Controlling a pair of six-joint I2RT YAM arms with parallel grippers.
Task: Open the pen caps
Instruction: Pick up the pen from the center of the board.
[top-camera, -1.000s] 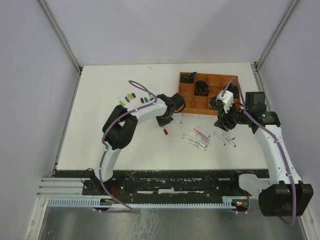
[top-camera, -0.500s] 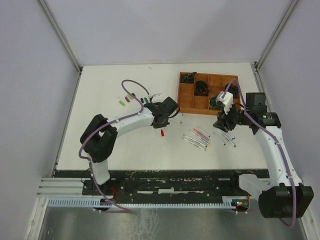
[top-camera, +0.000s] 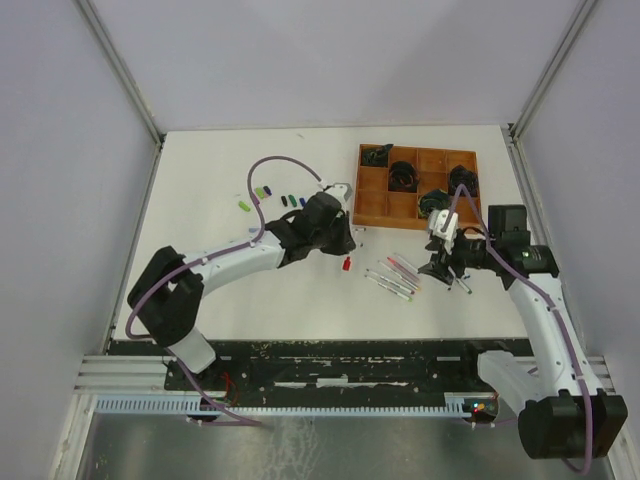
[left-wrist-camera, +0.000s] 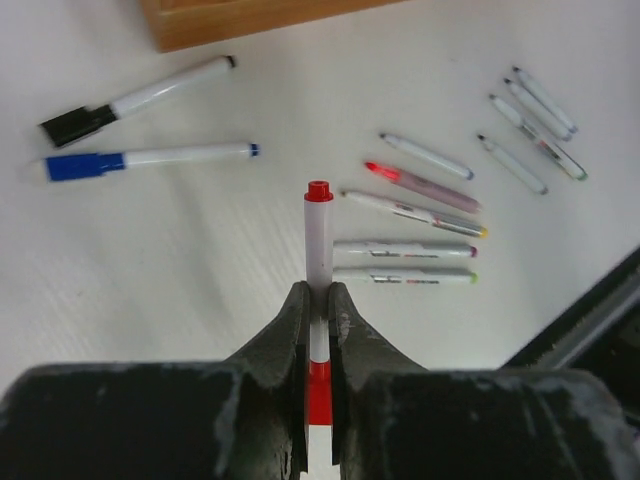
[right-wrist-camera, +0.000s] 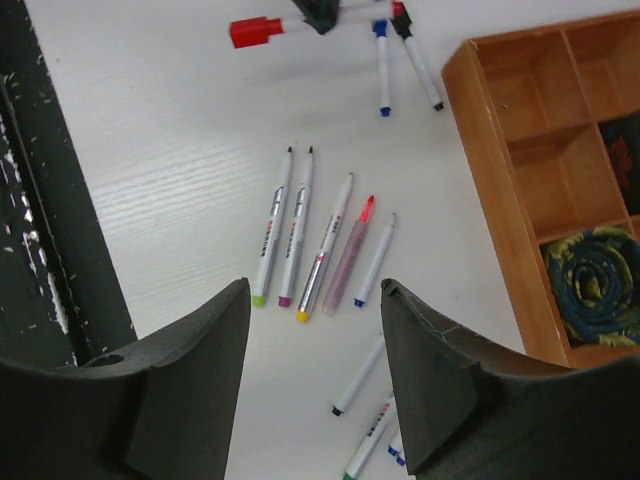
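White table top (top-camera: 220, 290) with faint grain, plain pale grey walls (top-camera: 330, 60) left, far and right, metal corner posts (top-camera: 119, 70), black strip (top-camera: 350, 352) and aluminium rail (top-camera: 120, 378) along the near edge, even soft light

The left arm (top-camera: 230, 262) has stretched out lower and flatter, its elbow now down toward the table's (top-camera: 200, 200) near left corner. The left gripper (top-camera: 340, 245) has carried the red pen (top-camera: 346, 264) to the right, closer to the loose pens (top-camera: 395, 278). The right gripper (top-camera: 443, 262) has drawn back from the near right corner of the tray (top-camera: 358, 185) toward the table's near edge. This uncovers 2 dark coils (top-camera: 436, 203) there, and its jaws have spread slightly wider.
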